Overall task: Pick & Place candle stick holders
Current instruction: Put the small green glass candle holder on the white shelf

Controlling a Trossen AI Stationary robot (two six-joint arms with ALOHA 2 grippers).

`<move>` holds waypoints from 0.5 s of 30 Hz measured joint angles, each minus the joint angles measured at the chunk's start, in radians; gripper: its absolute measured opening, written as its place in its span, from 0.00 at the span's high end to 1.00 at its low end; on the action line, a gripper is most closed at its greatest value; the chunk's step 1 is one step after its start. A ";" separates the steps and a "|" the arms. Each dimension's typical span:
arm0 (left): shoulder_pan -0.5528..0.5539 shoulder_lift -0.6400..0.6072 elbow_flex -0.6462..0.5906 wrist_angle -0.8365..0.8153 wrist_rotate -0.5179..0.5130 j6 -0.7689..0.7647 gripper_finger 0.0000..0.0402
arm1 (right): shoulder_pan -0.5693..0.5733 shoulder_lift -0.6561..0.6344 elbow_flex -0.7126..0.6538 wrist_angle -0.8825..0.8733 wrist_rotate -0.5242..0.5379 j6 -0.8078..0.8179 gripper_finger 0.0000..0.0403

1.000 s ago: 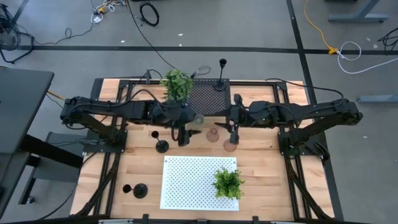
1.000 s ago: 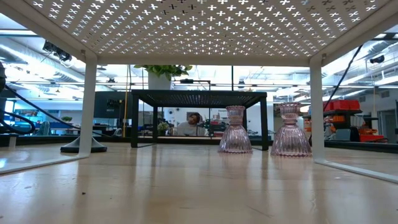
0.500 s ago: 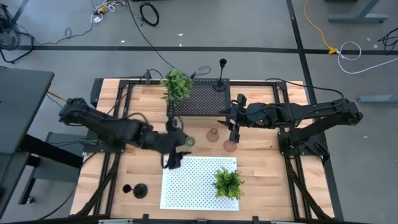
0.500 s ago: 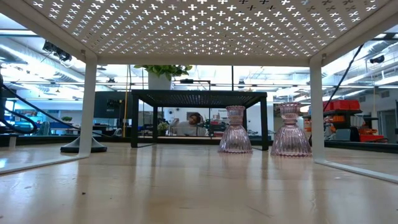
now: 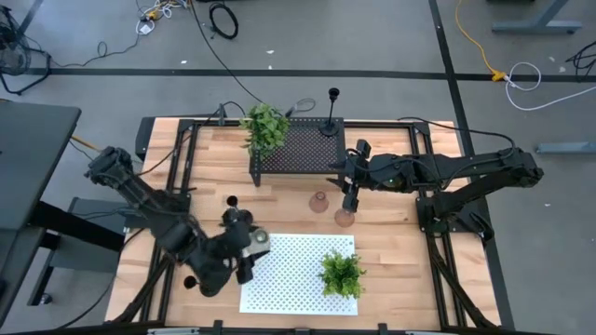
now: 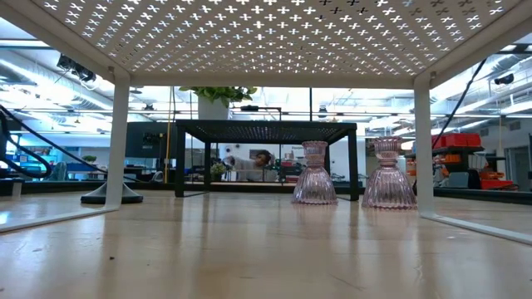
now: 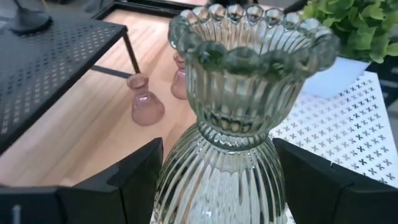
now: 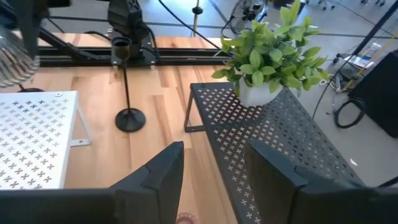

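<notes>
The left gripper (image 7: 217, 186) is clamped on the green holder (image 7: 239, 118), above the white rack (image 5: 303, 247). The right gripper (image 8: 211, 180), fingers apart, hovers above two pink holders (image 5: 331, 209). Most holders look unplaced.

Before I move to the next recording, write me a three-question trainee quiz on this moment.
1. True or false: the left gripper holds the olive-green glass holder.
2. Where do the two pink glass holders stand? A) on the white perforated rack B) on the bare wood between the two racks C) on the black mesh rack
3. Fill in: the right gripper is open and holds ____.

Key:
1. True; its fingers sit on either side of the ribbed glass.
2. B.
3. Nothing; it hangs by the pink holders in front of the black mesh rack.
</notes>
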State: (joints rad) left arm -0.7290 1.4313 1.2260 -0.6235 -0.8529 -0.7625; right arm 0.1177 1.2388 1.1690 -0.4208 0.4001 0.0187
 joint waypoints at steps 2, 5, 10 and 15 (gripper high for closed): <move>-0.039 0.001 -0.031 0.052 -0.046 -0.038 0.31 | 0.000 0.000 0.000 0.000 0.009 0.000 0.58; -0.092 0.001 -0.081 0.141 -0.089 -0.069 0.31 | 0.000 0.000 0.000 0.000 0.011 -0.004 0.58; -0.149 0.001 -0.182 0.277 -0.144 -0.101 0.31 | 0.000 0.000 0.000 0.000 0.011 -0.004 0.58; -0.173 0.002 -0.250 0.347 -0.155 -0.148 0.31 | 0.000 0.000 0.000 0.000 0.011 -0.012 0.58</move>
State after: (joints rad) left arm -0.9025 1.4330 0.9764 -0.2763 -1.0081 -0.9109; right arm 0.1177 1.2388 1.1690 -0.4211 0.4114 0.0065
